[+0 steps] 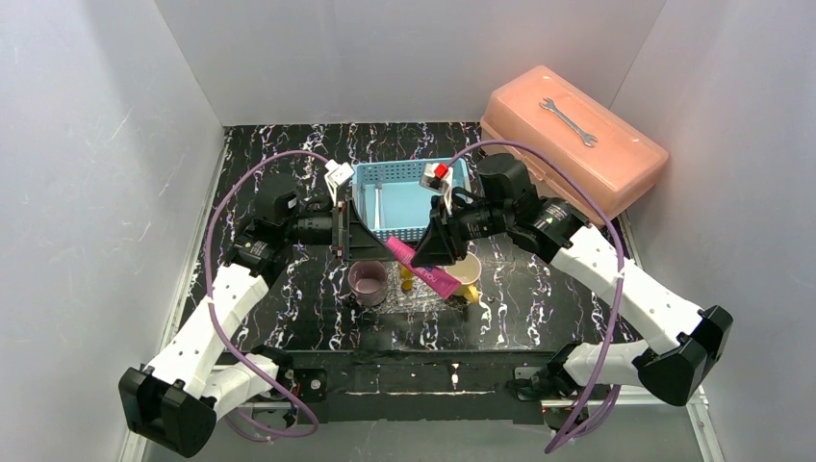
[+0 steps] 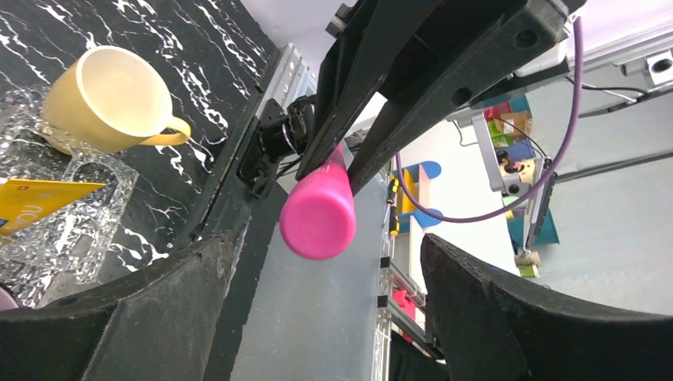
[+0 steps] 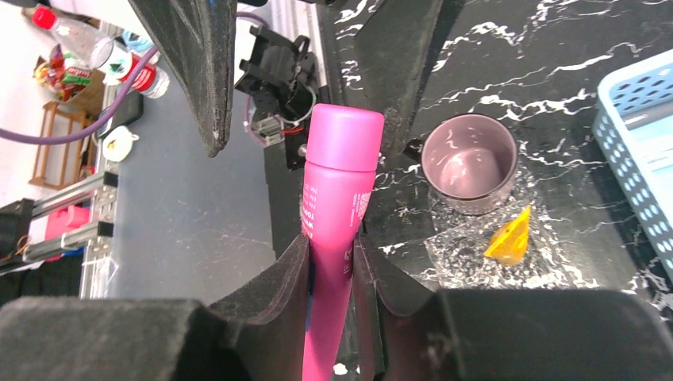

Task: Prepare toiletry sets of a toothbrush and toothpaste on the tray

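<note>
While the black marbled counter (image 1: 289, 173) carries a peach toolbox (image 1: 577, 144) at its far right corner and a blue basket (image 1: 385, 173) at the middle of its far edge, your work sits nearer. The clear tray (image 3: 476, 262) lies toward the middle of the near edge. A purple cup (image 1: 368, 281) and a yellow cup (image 1: 469, 269) stand at its two ends, and a yellow tube (image 3: 508, 236) already lies on it.

The pink tube (image 3: 337, 190) hangs tilted in the air above the tray. Expect it to be light and soft-walled, with a glossy skin that may slide. The firm cap and shoulder look like the safer place to take it, since hard pressure mid-body could squash it.

Your right end effector (image 3: 332, 266) is clamped on the tube's body below the cap. Your left end effector (image 2: 327, 254) stands wide apart and holds nothing, with the pink cap pointing into its gap and touching neither finger.
</note>
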Motion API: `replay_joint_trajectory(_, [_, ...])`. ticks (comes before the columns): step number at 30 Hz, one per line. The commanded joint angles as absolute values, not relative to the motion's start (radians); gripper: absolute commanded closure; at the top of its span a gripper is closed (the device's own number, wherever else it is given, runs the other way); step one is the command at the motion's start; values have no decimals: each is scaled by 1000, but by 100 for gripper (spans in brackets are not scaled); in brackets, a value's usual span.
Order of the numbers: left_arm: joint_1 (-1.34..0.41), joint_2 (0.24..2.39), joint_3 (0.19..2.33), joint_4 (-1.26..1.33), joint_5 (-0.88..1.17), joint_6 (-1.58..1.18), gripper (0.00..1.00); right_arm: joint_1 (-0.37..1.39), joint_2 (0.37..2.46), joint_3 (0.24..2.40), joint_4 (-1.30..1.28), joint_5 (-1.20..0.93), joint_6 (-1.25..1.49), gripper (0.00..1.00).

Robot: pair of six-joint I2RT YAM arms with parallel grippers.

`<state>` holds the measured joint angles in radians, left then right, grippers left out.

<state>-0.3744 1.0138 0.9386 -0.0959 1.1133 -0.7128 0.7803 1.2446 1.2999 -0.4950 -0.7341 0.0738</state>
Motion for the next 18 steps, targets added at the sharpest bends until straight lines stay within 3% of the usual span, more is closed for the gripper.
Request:
replay_joint_trajectory(1, [-394,998,947,-58,1186,-744,15,811,1250,1298,-418,-823,73,99])
replay_joint_trajectory(8, [-409,997,952,-58,1201,-739,22,833,1273,1308,-402,-808,83,99])
replay_joint_trajectory(18, [-420,1000,930,-71,1206,-706,44,836,1280,1293,-385,-803,104,99])
